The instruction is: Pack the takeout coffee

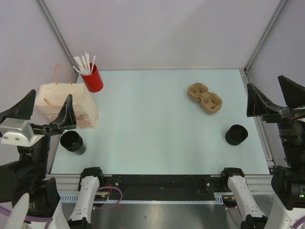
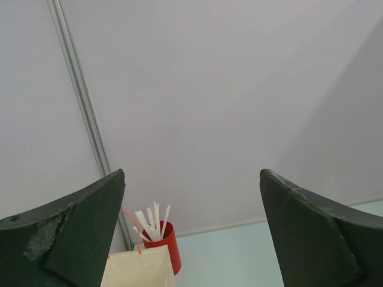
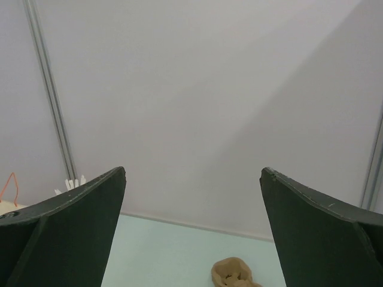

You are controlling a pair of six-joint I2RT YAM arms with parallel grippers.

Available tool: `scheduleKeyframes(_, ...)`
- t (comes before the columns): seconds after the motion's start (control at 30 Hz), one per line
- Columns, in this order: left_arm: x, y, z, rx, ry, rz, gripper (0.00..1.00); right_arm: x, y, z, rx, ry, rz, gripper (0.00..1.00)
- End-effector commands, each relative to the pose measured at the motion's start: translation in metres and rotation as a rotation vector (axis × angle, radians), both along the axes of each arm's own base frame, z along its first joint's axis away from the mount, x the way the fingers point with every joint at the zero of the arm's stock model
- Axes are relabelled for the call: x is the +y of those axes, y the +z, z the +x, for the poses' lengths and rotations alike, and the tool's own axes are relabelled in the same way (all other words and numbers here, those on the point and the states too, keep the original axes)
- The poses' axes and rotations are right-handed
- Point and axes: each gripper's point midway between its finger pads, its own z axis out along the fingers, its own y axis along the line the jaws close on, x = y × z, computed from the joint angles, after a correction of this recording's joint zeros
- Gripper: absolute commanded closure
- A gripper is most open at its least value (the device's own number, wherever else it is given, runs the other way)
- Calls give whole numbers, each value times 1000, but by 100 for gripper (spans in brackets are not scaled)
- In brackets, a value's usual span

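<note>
The left gripper (image 1: 51, 98) and right gripper (image 1: 267, 88) hang wide open and empty, so packing looks unstarted. The coffee (image 1: 72, 141) stands on the table just before the bag (image 1: 82, 110), with the carrier (image 1: 205, 98) well apart, far right.

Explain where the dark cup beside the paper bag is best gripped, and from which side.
Take the coffee cup by its round side wall, below the rim, with the open left gripper. It stands upright, so a level grip fits. Probably come from the near side: the paper bag stands close behind it.
</note>
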Motion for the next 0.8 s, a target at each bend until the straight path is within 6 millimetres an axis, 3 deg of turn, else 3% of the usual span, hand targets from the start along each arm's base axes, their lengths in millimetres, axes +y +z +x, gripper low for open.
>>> scheduleKeyframes(0.0,2,7,-2,-19,-2,-58,1,3,7,2,-19,22,5,0)
scheduleKeyframes(0.6,-4,1,3,-5,-30,-44,1,12,0,3,-8,63,-23,0)
scheduleKeyframes(0.77,-9,-2,3,-2,-58,-22,1,24,-10,5,-14,107,-136,0)
